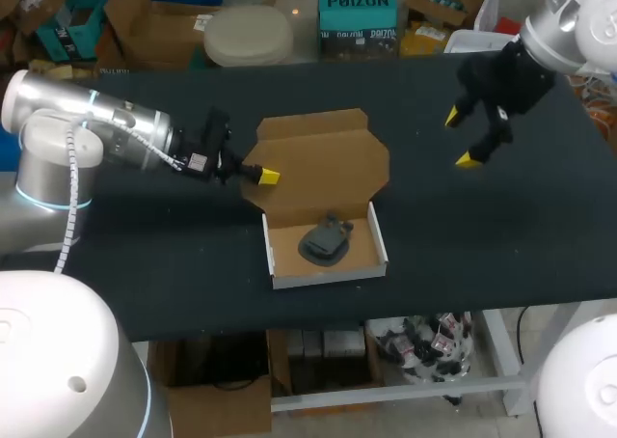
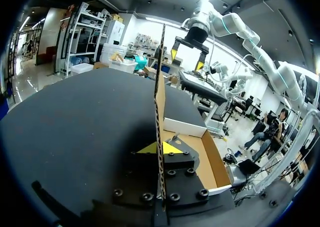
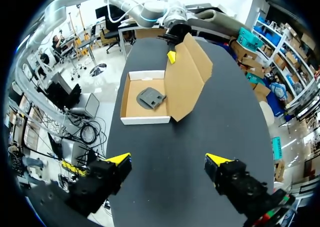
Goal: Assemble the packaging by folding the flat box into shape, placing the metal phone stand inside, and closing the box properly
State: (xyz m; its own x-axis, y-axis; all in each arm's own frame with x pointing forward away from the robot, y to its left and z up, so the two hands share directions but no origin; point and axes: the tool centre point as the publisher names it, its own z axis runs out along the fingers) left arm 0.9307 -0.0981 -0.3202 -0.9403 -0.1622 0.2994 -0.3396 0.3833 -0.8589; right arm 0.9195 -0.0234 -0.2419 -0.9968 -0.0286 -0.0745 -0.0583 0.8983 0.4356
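Your left arm (image 1: 96, 120) silver and rounded, pale blue ring, white ribbed cable (image 1: 71, 197) alongside, your right arm (image 1: 569, 18) silver-white, left gripper (image 1: 268, 177) and right gripper (image 1: 460, 139) black, yellow-tipped.

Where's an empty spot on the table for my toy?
The table is bare between the box and its right edge, beneath the right gripper. Also bare near the front left corner. Crowded in the middle: the left gripper holds the lid.

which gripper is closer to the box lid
Left. The left gripper is clamped on the lid's left edge; the right gripper hangs open above the table, well off to the lid's right, touching nothing.
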